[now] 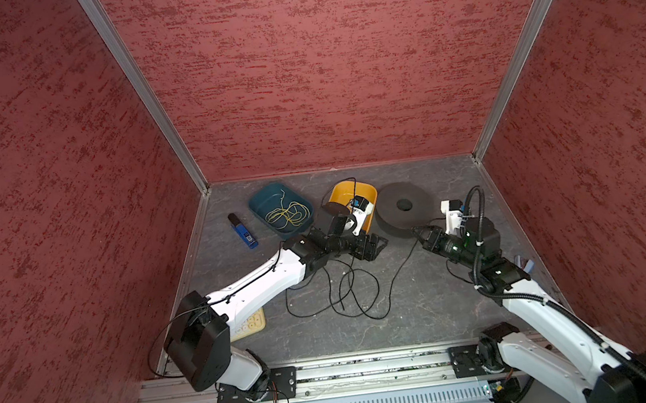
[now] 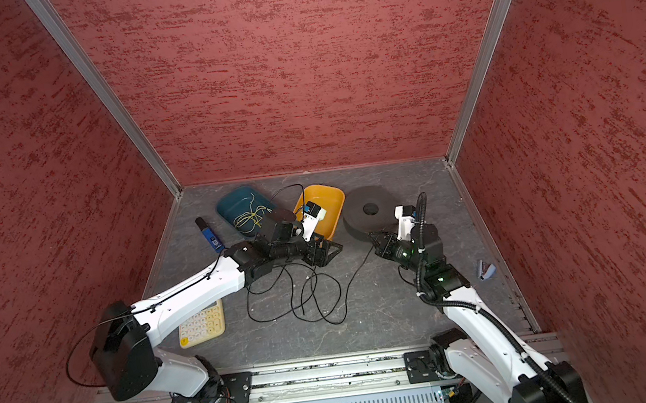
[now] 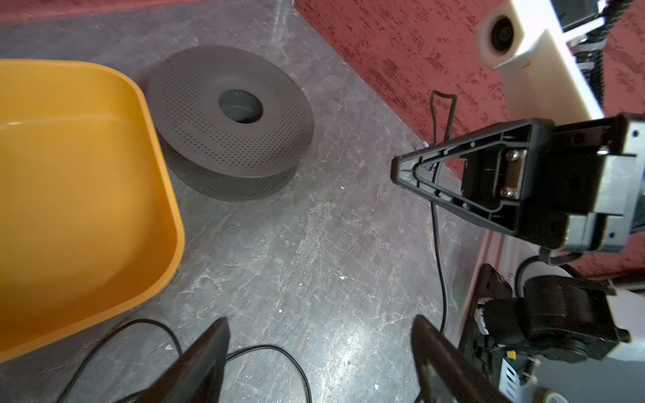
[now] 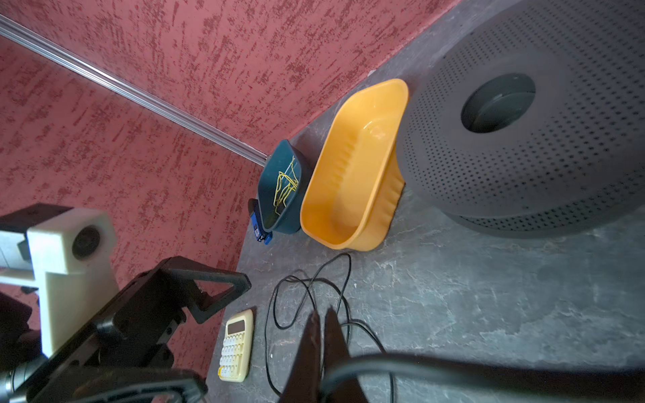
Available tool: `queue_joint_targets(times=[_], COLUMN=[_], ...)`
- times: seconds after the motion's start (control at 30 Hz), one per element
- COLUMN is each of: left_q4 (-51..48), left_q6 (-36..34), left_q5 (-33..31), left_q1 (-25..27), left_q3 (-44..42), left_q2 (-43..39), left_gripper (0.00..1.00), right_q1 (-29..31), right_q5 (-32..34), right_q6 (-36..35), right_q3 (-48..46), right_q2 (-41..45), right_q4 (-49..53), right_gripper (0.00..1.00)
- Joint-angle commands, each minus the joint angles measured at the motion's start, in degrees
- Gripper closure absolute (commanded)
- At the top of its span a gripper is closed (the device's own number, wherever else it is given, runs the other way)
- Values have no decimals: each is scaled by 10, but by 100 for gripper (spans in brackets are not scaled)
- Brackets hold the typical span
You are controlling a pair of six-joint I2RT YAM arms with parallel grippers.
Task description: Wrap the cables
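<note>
The cable (image 1: 402,266) (image 2: 357,271) is one thin black cord lying in loose loops on the grey floor between the two arms. My right gripper (image 1: 416,231) (image 2: 371,236) (image 4: 321,314) is shut on one strand of it, just in front of the black ring. From the jaws the cord (image 3: 436,237) drops to the floor and runs into the loops (image 4: 349,268). My left gripper (image 1: 379,243) (image 2: 335,249) (image 3: 321,335) hovers open over the floor near the yellow tray. Only a slack strand on the floor lies beneath it.
An empty yellow tray (image 1: 375,198) (image 3: 167,195) stands at the back, beside a teal tray (image 1: 260,212) holding yellow-green wire. A black perforated ring (image 1: 403,222) sits behind the right gripper. A blue device (image 1: 243,231) and a calculator (image 2: 202,324) lie at left. Red walls enclose three sides.
</note>
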State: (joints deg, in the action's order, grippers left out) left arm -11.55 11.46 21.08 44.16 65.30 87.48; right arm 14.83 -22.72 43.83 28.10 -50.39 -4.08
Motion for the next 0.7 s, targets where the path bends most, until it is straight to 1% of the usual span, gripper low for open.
queue_joint_targets(times=[0.0, 0.1, 0.2, 0.27, 0.33, 0.47, 0.53, 0.67], left_q4=[47, 40, 42, 47, 47, 22, 29, 28], left_q6=[18, 28, 34, 36, 44, 50, 54, 55], left_q5=[125, 179, 207, 207, 204, 198, 191, 189], left_q1=[0, 3, 12, 18, 19, 21, 21, 17], left_q3=[32, 60, 77, 82, 94, 128, 131, 144], left_q2=[29, 61, 87, 98, 114, 149, 157, 170], left_gripper=[27, 29, 30, 31, 33, 37, 42, 58], right_q1=[-2, -2, -2, -2, -2, -1, -1, -2], right_q5=[-22, -58, -71, -74, -82, -97, -99, -95], right_q6=[-25, -23, -20, -19, -14, 1, 4, 5], right_q3=[-1, 2, 6, 12, 17, 30, 35, 45], right_q2=[3, -13, -36, -51, -66, -86, -95, -112], right_q4=[-7, -38, -68, -85, -105, -144, -157, -168], right_gripper=[100, 100, 100, 100, 100, 100, 100, 100])
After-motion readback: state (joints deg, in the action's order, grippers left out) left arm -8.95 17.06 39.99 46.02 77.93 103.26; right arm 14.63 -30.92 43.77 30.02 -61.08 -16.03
